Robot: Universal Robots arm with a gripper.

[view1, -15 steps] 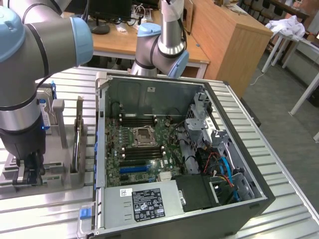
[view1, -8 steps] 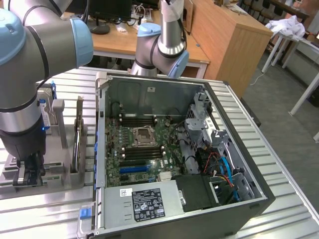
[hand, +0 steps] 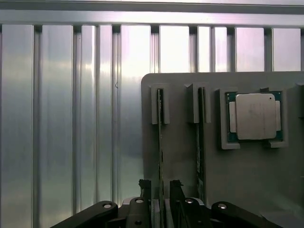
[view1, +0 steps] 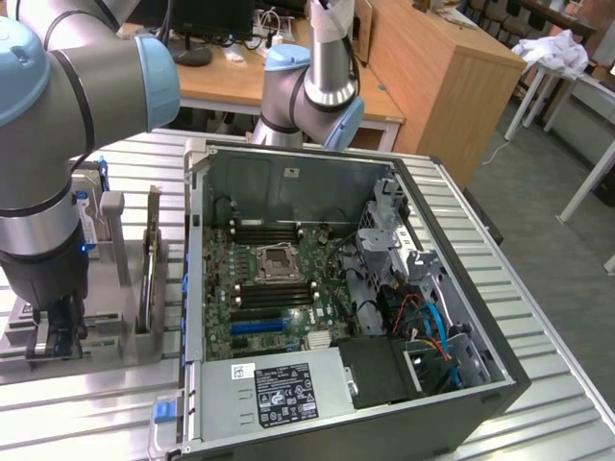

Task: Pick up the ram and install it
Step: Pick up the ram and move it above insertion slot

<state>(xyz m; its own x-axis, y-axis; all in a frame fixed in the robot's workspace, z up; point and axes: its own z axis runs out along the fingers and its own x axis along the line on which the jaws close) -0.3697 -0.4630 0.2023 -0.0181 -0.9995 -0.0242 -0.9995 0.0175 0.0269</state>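
At 9 o'clock from the open case (view1: 288,182) in the exterior view, the claw (view1: 58,331) hangs low over a grey holder (view1: 110,331) on the tabletop (view1: 96,394). Its jaws are open, astride the ram (hand: 160,137), which stands on edge in a holder slot. A second stick (hand: 200,137) and a processor (hand: 255,116) sit beside it
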